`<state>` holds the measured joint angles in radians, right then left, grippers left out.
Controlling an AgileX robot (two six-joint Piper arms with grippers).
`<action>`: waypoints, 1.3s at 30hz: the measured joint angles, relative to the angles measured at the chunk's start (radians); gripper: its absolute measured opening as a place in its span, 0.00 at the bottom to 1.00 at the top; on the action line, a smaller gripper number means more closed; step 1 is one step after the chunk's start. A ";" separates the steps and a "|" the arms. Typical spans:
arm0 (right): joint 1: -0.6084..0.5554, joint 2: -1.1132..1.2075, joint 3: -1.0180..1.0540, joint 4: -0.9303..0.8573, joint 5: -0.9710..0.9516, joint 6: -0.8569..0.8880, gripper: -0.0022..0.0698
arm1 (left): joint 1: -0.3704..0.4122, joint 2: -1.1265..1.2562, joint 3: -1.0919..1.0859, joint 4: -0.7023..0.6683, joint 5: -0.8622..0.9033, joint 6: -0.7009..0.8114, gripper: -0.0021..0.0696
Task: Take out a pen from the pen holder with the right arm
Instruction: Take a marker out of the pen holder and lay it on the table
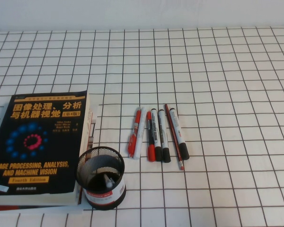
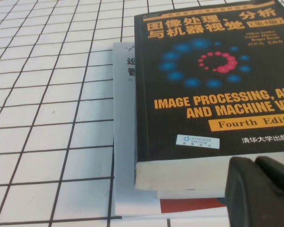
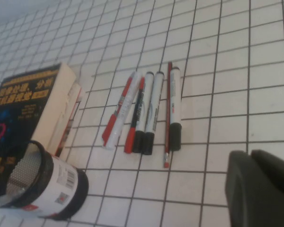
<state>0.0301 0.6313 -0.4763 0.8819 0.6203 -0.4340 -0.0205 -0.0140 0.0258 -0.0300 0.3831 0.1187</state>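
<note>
The pen holder, a black mesh cup, stands upright near the front left corner of the worktop, a white surface ruled with a dark grid. One grey pen leans inside it, below the rim. Just beside the cup on its left lies a thick dark book, stacked on a white booklet.

Towards the middle of the worktop, clear of the cup, six markers lie side by side in a row, and a dark red pencil lies between the last two.

The right gripper hangs over the front of the worktop on the far side of that row from the cup, jaws closed and empty. The left gripper hangs over the front edge of the book, jaws pressed together on nothing.
</note>
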 joint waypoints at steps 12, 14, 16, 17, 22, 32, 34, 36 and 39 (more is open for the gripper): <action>0.080 0.370 -0.163 -0.067 -0.009 -0.102 0.01 | 0.000 0.000 0.000 0.000 0.000 0.000 0.02; 0.165 0.417 -0.192 -0.093 -0.059 -0.092 0.01 | 0.000 0.000 0.000 0.000 0.000 0.000 0.02; 0.258 0.456 -0.219 -0.116 -0.125 -0.077 0.01 | 0.000 0.000 0.000 0.000 0.000 0.000 0.02; 0.312 0.477 -0.231 -0.123 -0.168 -0.072 0.01 | 0.000 0.000 0.000 0.000 0.000 0.000 0.02; 0.584 0.566 -0.251 -0.118 -0.426 -0.068 0.01 | 0.000 0.000 0.000 0.000 0.000 0.000 0.02; 0.937 0.650 -0.244 -0.162 -0.802 -0.068 0.12 | 0.000 0.000 0.000 0.000 0.000 0.000 0.02; 0.988 0.663 -0.216 -0.174 -0.895 -0.066 0.20 | 0.000 0.000 0.000 0.000 0.000 0.000 0.02; 1.036 0.672 -0.173 -0.188 -1.020 -0.062 0.29 | 0.000 0.000 0.000 0.000 0.000 0.000 0.02; 1.107 0.702 -0.083 -0.259 -1.243 0.005 0.46 | 0.000 0.000 0.000 0.000 0.000 0.000 0.02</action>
<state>1.1373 1.3332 -0.5594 0.6224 -0.6227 -0.4287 -0.0205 -0.0140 0.0258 -0.0300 0.3831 0.1187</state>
